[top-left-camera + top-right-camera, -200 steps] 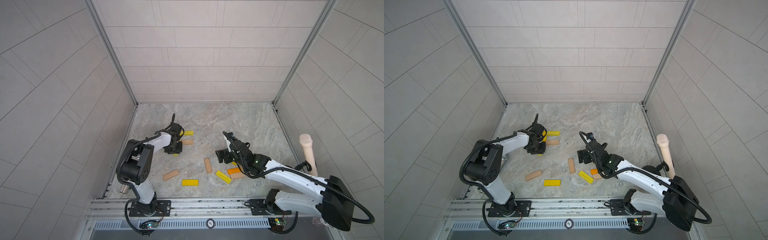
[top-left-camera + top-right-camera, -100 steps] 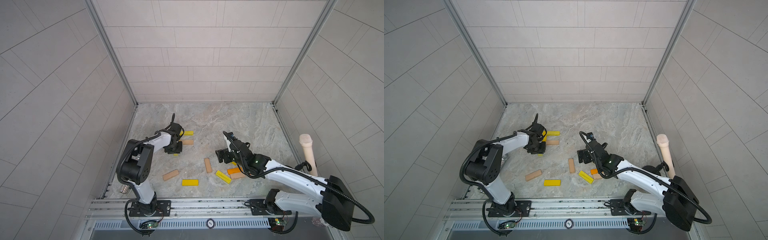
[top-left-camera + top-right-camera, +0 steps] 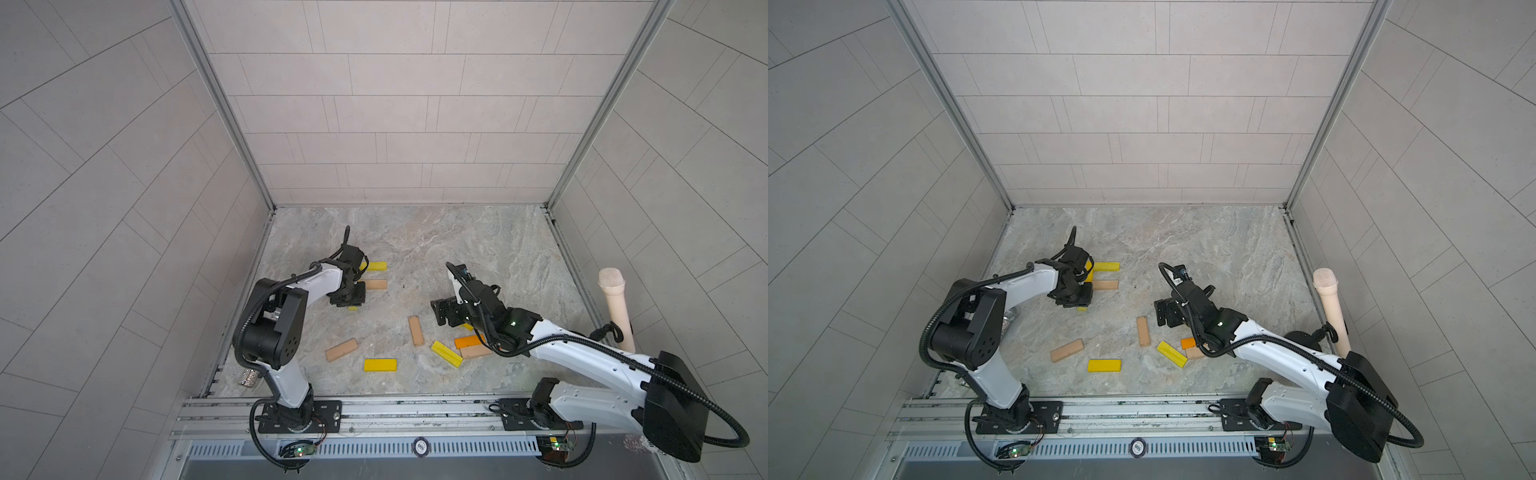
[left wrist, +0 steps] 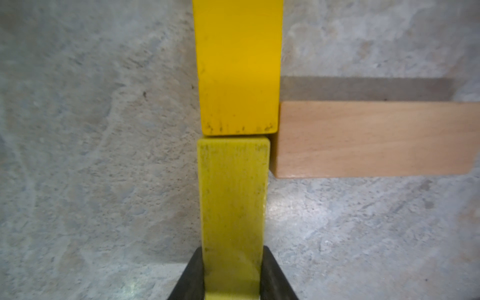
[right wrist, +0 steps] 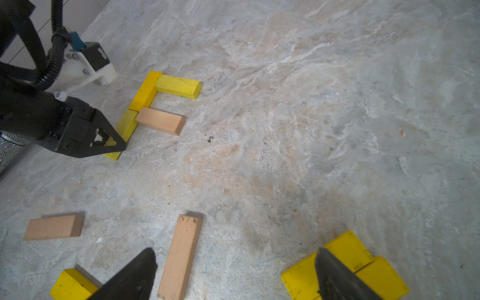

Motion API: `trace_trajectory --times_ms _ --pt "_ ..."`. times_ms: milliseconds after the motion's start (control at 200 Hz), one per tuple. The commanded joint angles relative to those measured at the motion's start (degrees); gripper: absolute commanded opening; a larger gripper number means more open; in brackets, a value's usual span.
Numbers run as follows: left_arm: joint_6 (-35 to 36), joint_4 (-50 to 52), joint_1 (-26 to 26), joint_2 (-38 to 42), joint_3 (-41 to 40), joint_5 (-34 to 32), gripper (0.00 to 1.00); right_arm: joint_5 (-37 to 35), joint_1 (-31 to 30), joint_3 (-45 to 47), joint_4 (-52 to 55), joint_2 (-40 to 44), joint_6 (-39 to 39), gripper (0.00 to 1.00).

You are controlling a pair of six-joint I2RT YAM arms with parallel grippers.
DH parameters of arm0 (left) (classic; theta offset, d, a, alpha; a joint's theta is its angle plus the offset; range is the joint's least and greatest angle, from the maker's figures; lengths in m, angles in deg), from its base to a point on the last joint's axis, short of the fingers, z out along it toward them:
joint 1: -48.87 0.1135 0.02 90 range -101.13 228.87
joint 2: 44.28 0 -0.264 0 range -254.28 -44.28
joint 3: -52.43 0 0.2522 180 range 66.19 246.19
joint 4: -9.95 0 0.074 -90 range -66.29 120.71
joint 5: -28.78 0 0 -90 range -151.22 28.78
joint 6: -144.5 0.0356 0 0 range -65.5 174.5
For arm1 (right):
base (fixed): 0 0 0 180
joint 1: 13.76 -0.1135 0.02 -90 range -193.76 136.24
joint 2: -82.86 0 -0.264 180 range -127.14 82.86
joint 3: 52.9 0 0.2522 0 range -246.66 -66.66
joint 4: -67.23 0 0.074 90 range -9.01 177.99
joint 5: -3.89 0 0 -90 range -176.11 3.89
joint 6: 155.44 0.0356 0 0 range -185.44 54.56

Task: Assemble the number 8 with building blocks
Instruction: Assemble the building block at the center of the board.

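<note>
I'm holding the left end effector [image 4: 232, 262] clamped on a yellow bar [image 4: 232, 194], butted against the upper yellow bar [image 4: 237, 65] and tan bar [image 4: 374, 140] of the half-built 8 [image 5: 144, 93] on the counter [image 5: 285, 130]. The right end effector [image 5: 235, 262] is hanging apart over loose bars [image 5: 179, 257]. Risk: jaws dragging the bar on release, skewing the joint. Probably lying flat; view's too close.
</note>
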Motion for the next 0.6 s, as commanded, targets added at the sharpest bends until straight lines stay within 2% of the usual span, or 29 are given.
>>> trace_trajectory --times_ms 0,385,595 --pt "0.46 -0.22 -0.08 0.01 0.70 0.10 0.31 -1.20 -0.03 0.20 -0.46 0.04 0.76 0.97" --pt "0.23 -0.33 -0.08 -0.47 0.85 0.27 0.31 -1.24 -0.01 0.29 -0.56 -0.01 0.79 0.97" --pt "-0.10 -0.42 -0.09 -0.44 0.78 0.19 0.36 -1.31 -0.07 0.29 -0.43 -0.22 0.81 0.97"
